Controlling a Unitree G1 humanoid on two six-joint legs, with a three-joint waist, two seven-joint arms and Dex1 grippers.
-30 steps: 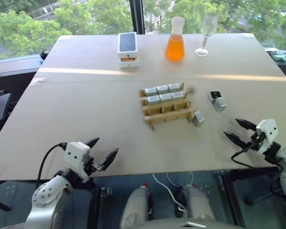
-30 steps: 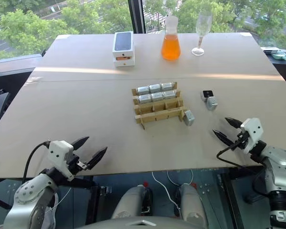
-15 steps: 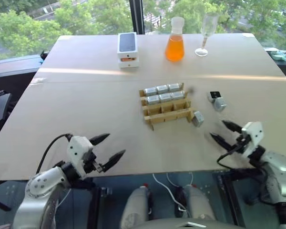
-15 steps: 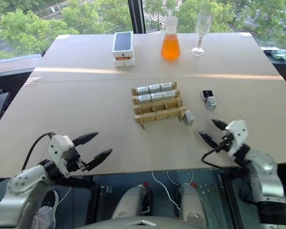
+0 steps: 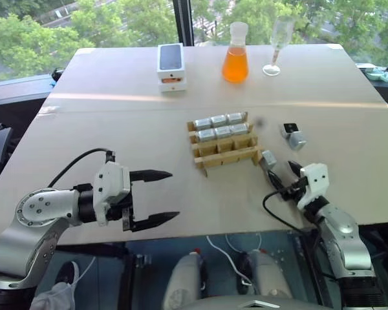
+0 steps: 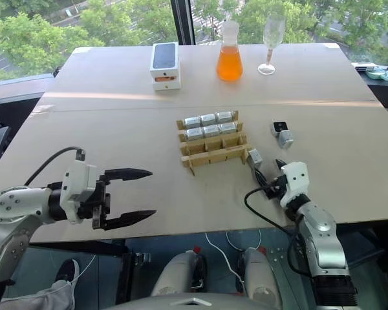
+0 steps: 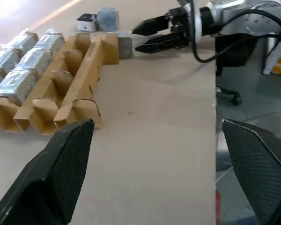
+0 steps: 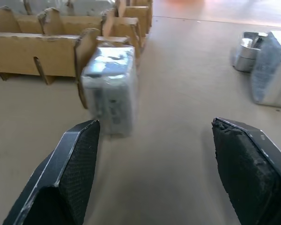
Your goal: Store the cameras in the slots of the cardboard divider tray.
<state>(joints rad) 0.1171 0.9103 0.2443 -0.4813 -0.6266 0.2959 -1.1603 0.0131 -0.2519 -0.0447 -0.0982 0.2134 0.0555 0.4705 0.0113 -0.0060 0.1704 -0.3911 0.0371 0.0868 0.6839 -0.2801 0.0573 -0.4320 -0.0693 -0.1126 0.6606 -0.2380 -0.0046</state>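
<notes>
The cardboard divider tray [image 5: 229, 157] lies mid-table with several silver cameras [image 5: 223, 127] in its two far rows; its near row is empty. One loose camera [image 5: 268, 159] leans by the tray's right end, and two more cameras [image 5: 295, 135] lie further right. My right gripper [image 5: 282, 175] is open, level, just short of the loose camera [image 8: 110, 89], which stands a little ahead of the gap between its fingers [image 8: 70, 178]. My left gripper [image 5: 174, 194] is open over the table's near edge and points right toward the tray [image 7: 61, 89].
At the far side of the table stand a white phone box [image 5: 172, 66], a flask of orange liquid [image 5: 236, 57] and a wine glass [image 5: 279, 44]. The table's front edge [image 5: 233, 229] runs just below both grippers.
The left gripper rose and swung to point right across the table's near edge. The right gripper moved left and closer to the loose camera by the tray.
</notes>
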